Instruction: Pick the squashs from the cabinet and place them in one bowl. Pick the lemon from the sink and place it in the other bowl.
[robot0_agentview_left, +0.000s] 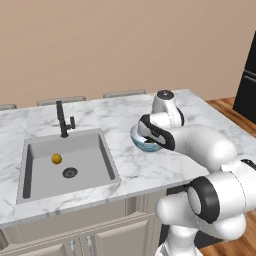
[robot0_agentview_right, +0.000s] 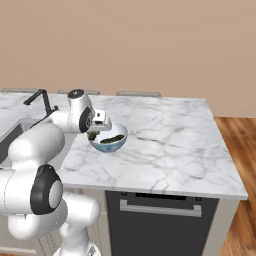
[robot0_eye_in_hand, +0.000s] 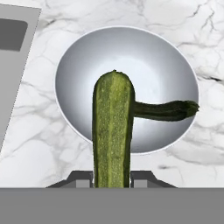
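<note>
Risk here lies mostly in the release: the claw (robot0_eye_in_hand: 112, 183) is pinching one squash (robot0_eye_in_hand: 113, 131) by its near end, the vegetable hanging lengthwise straight out from the fingertips over the pale bowl (robot0_eye_in_hand: 78, 61), and if the jaws part while it is off-centre or too high, I judge it could strike the second squash (robot0_eye_in_hand: 166, 110) already lying in the bowl, bounce off the curved wall, or roll out over the rim onto the marble counter (robot0_agentview_right: 170, 135). The bowl itself looks light and glassy, so a hard drop might also shove it. The held squash is dark green with fine paler streaks along its length and a blunt rounded far end; from the hand view it sits just beyond the fingertips, a little left of the bowl's middle and crossing its near rim. The other squash is thinner-looking, slightly curved, lying crosswise to the right of the held one against the bowl's inner wall. Well off to the claw's left, in the left base view, the lemon (robot0_agentview_left: 56, 159) rests in the sink (robot0_agentview_left: 35, 150) near the drain, untouched.
</note>
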